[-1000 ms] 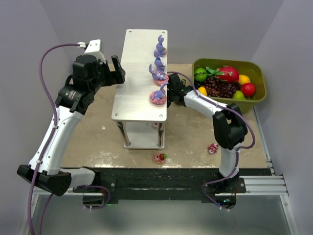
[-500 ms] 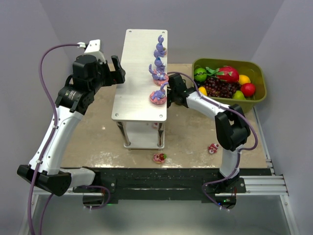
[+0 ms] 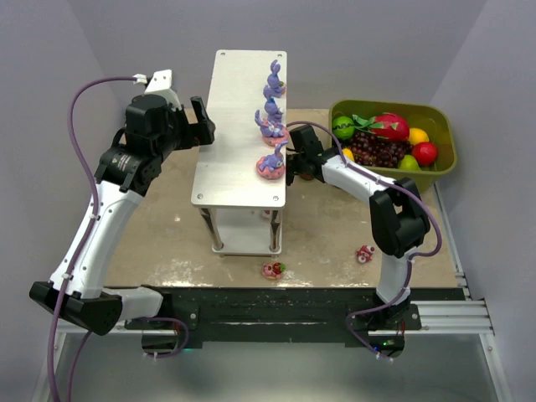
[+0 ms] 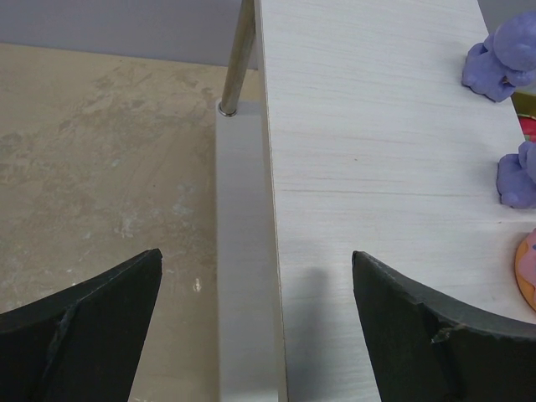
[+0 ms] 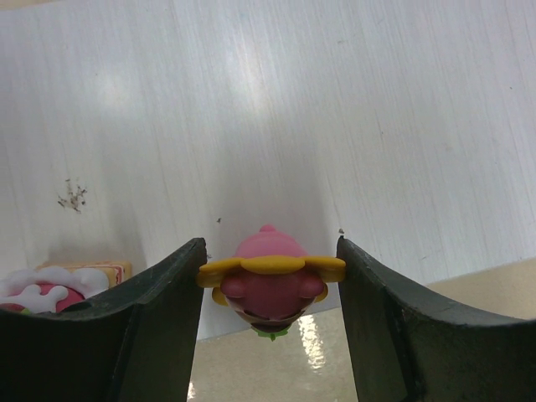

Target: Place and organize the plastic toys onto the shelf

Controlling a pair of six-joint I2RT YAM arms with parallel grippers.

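Right hand (image 5: 270, 251) grasps a pink-and-yellow toy (image 5: 272, 289) by its sides beside the shelf (image 3: 234, 126), toward the desk (image 3: 167, 234)'s far edge. It likely handles as light, rigid, slick plastic. Left hand (image 4: 257, 255) hangs released.

White arm links (image 3: 92, 239), blk joints (image 3: 146, 121), purple cables (image 3: 70, 117), blk jaws.
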